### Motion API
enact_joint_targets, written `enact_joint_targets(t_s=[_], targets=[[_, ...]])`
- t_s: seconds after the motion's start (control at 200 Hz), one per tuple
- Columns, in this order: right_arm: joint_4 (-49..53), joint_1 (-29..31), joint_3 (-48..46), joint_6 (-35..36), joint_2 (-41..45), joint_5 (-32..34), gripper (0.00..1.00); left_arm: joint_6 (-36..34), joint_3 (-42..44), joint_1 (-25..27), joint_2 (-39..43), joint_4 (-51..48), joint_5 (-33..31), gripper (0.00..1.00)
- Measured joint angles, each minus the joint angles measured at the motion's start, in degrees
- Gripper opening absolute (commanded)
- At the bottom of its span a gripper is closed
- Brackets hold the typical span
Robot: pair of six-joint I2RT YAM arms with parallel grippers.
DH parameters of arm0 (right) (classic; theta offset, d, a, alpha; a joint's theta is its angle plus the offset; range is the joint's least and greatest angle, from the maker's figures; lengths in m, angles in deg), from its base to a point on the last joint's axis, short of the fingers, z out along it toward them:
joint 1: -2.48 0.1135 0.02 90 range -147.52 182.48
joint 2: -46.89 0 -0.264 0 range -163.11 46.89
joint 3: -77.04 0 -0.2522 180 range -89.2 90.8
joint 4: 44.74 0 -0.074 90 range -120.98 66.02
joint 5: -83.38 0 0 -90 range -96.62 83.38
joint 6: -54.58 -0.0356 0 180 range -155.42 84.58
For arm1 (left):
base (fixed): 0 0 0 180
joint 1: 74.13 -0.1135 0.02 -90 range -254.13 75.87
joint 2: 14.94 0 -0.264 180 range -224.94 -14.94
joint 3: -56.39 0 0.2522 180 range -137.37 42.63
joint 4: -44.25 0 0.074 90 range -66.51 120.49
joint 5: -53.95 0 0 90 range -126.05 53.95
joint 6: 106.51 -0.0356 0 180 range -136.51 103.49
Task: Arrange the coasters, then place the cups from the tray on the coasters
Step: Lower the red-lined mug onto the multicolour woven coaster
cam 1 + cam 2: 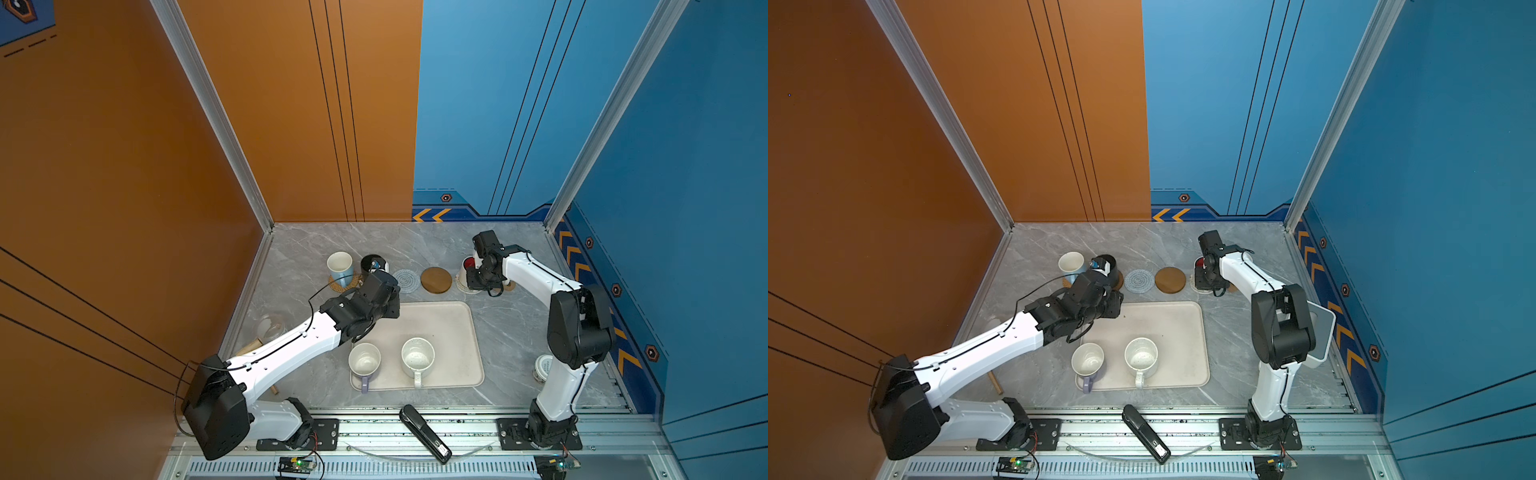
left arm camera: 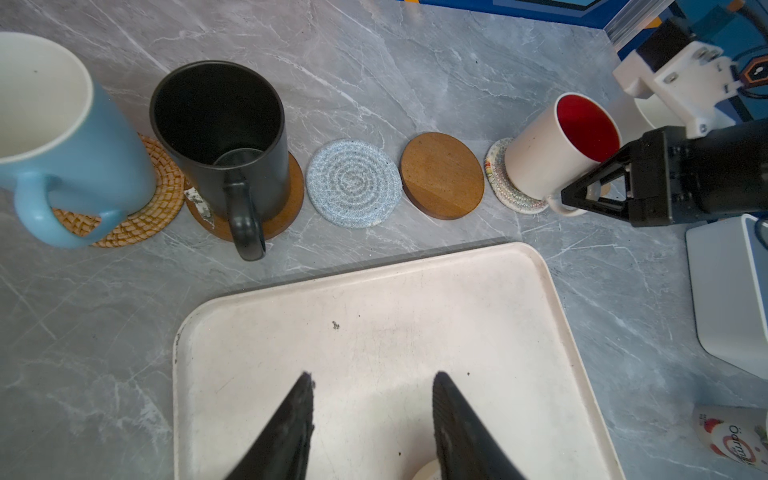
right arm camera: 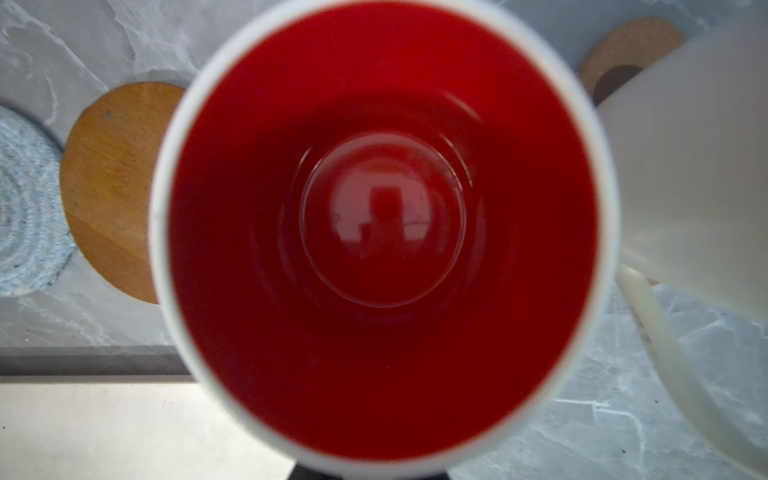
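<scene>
Leave alone for now the lavender cup and the speckled white cup, both upright on the near half of the tray. Hold the left gripper, spread and empty above the tray's far left corner, clear of them. Beyond the tray's far edge, mind the row: light blue cup on the rattan coaster, black cup on the dark wooden coaster, then the grey-blue crocheted coaster and the lighter wooden coaster, both unoccupied. Past the tray's far right corner, attend to the red-lined cup, seemingly set on the whitish crocheted coaster, with the right gripper pinching its handle. Check for a flat, centred base, then ease the jaws apart and back off along the handle without dragging, sparing the plain white cup just beside.
</scene>
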Motion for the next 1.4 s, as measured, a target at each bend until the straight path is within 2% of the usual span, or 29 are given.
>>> enact_joint_targets(t_s=[0.761, 0.841, 0.961, 1.277, 1.402], targets=[[-0.7, -0.8, 0.0, 0.0, -0.9, -1.0, 0.0, 0.2, 0.0, 0.0, 0.0, -0.1, 0.0, 0.48], [-0.9, -0.8, 0.0, 0.0, -0.9, -1.0, 0.08, 0.2, 0.0, 0.0, 0.0, -0.1, 0.0, 0.48], [-1.2, -0.8, 0.0, 0.0, -0.9, -1.2, 0.14, 0.2, 0.0, 0.0, 0.0, -0.1, 0.0, 0.48], [-2.1, -0.8, 0.0, -0.2, -0.9, -2.3, 0.2, 0.2, 0.0, 0.0, 0.0, -0.1, 0.0, 0.48], [-2.4, -0.8, -0.3, -0.3, -0.9, -2.3, 0.25, 0.2, 0.0, 0.0, 0.0, -0.1, 0.0, 0.48]])
